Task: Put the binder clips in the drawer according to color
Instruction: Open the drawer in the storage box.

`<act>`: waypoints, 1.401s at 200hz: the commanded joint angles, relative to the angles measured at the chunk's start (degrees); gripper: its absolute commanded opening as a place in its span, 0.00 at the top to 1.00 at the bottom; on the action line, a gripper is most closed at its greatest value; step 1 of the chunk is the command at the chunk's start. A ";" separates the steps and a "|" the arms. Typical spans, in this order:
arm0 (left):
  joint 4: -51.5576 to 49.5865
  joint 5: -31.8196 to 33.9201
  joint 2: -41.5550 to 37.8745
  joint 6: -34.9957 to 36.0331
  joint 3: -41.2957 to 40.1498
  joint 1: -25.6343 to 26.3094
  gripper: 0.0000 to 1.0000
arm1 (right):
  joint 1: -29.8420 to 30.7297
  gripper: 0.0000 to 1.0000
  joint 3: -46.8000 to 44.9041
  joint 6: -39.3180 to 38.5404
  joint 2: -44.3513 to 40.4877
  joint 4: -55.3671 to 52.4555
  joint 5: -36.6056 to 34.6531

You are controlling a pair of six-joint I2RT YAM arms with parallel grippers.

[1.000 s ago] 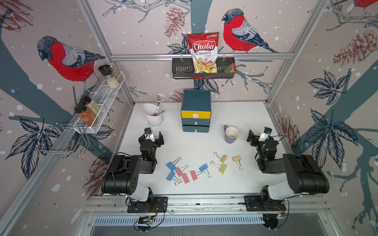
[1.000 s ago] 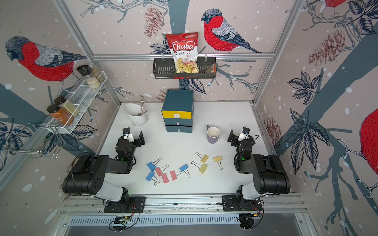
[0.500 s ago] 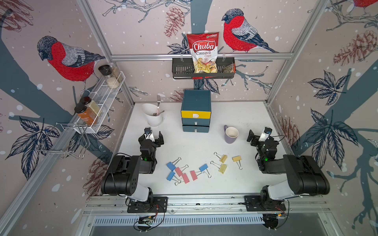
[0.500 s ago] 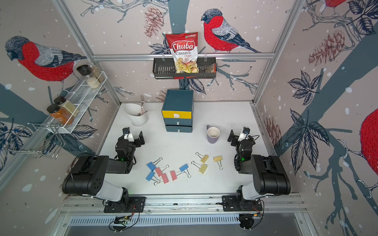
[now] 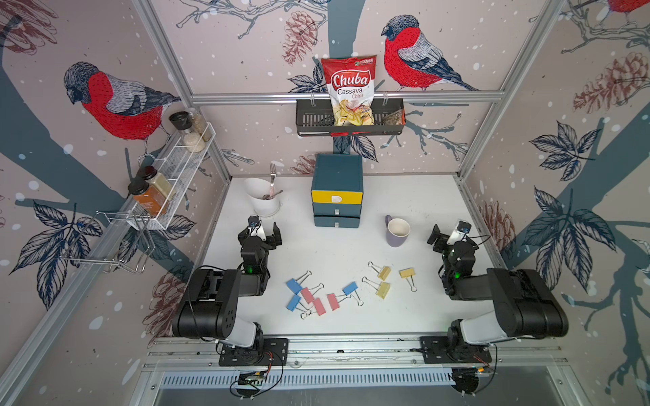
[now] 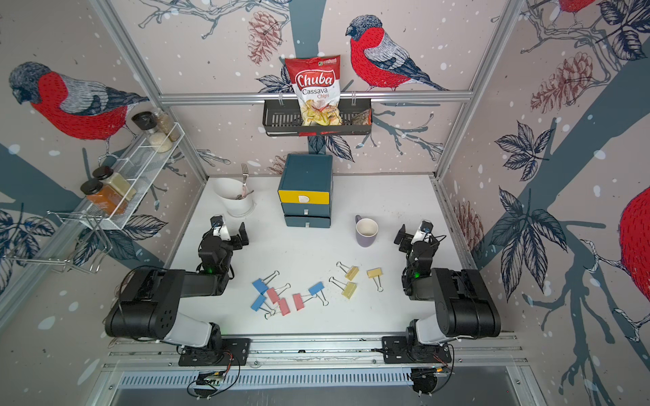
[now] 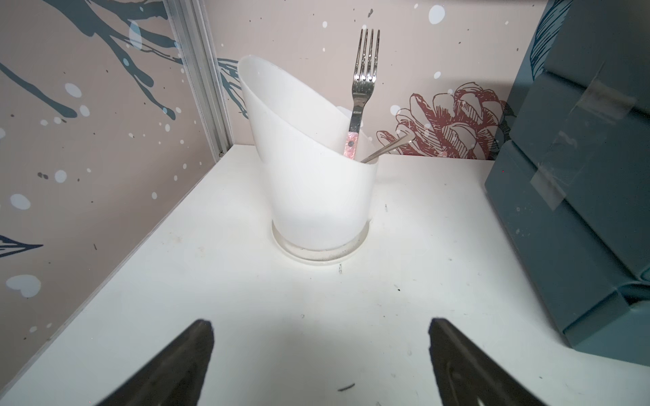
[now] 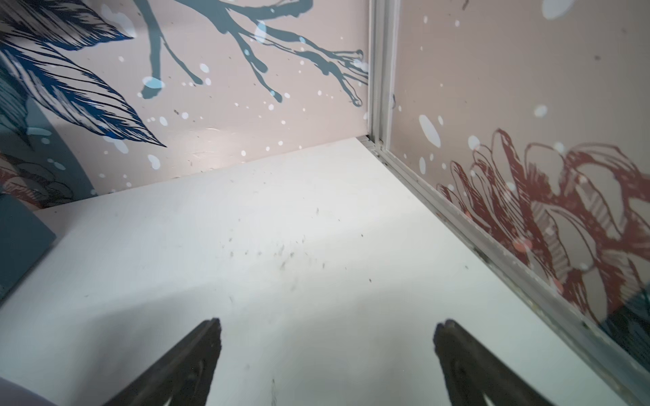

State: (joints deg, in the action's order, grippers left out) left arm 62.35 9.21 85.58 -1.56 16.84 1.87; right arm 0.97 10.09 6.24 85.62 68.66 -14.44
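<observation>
- The surface (image 5: 415,207) is white and matt, with fine dark specks and scuffs toward its far right corner.
- The binder clips (image 5: 332,301) have matt painted bodies and thin, bright wire handles.
- The drawer (image 7: 569,140) is matt dark teal; whether it is card or plastic I cannot tell. Strips of clear, glossy tape (image 7: 548,186) cross its side.
- The cutlery holder (image 7: 316,189) is smooth white plastic with a soft sheen.
- The fork (image 7: 365,70) is polished metal with a pearly pink handle.
- The mug (image 5: 396,233) looks glossy and smooth.
- The chip bag (image 5: 350,88) is shiny, crinkled film.
- The rack (image 5: 313,121) holding it is matt black perforated metal.
- The fingers (image 7: 183,365) are dark and matt.
</observation>
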 commanded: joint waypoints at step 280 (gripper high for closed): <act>-62.27 -0.28 -33.54 -32.07 34.07 5.42 0.04 | 7.95 0.00 21.27 13.02 -41.72 -39.67 -1.13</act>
State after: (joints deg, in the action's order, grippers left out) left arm 21.52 13.65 51.18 -13.85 45.17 7.29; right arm 10.94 26.96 4.38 49.87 48.62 -26.52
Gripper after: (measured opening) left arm 0.988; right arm 0.999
